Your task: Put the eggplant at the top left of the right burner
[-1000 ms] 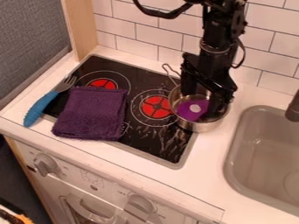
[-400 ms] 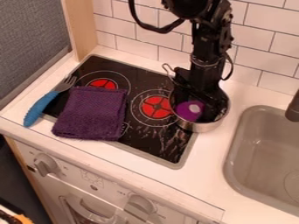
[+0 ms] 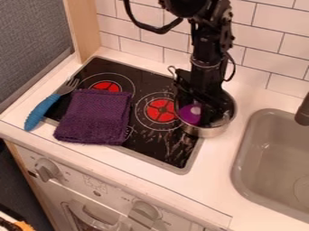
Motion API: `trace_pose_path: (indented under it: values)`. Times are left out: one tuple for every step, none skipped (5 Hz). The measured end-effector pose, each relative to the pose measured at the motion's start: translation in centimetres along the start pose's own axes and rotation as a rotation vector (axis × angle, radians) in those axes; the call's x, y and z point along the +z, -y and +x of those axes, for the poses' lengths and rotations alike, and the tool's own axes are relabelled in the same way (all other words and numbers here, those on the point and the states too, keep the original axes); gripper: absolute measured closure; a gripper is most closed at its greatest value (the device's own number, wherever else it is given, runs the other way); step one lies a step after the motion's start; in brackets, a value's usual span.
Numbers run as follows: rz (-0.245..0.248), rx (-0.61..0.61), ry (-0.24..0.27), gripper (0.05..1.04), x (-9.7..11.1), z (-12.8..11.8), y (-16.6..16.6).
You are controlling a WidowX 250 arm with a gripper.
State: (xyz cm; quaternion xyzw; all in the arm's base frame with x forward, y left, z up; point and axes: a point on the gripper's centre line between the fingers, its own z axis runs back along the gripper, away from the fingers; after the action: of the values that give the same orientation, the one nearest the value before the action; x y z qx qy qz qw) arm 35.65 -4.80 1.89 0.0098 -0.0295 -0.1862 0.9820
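Note:
The black gripper hangs down inside the metal pot, over its left and middle part. Beside the gripper, against the pot's left inner wall, lies the purple eggplant with a pale round spot; the gripper hides part of it. The pot stands at the stove's right edge, just right of the right burner, a red disc with white rings around it.
A folded purple cloth covers the stove's left front, with a blue-handled fork beside it. The back left burner shows red above the cloth. A grey sink lies right.
The gripper has moved left and a little lower within the pot. The eggplant has shifted slightly left, and the pot has moved very little.

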Motion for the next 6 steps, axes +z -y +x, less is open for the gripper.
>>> trace_pose_path:
  values:
    - [0.004, 0.024, 0.092, 0.394, 3.9, 0.3, -1.0]
    - [0.012, 0.116, 0.218, 0.394, 8.9, -0.7, -4.2]
    - [0.045, 0.277, 0.221, 0.394, 10.8, -2.7, -8.8]
    - [0.073, 0.425, 0.184, 0.394, 9.4, -3.8, -13.1]
    - [0.075, 0.500, 0.130, 0.394, 6.4, -4.8, -18.2]
    - [0.071, 0.523, 0.079, 0.394, 3.9, -5.5, -20.8]
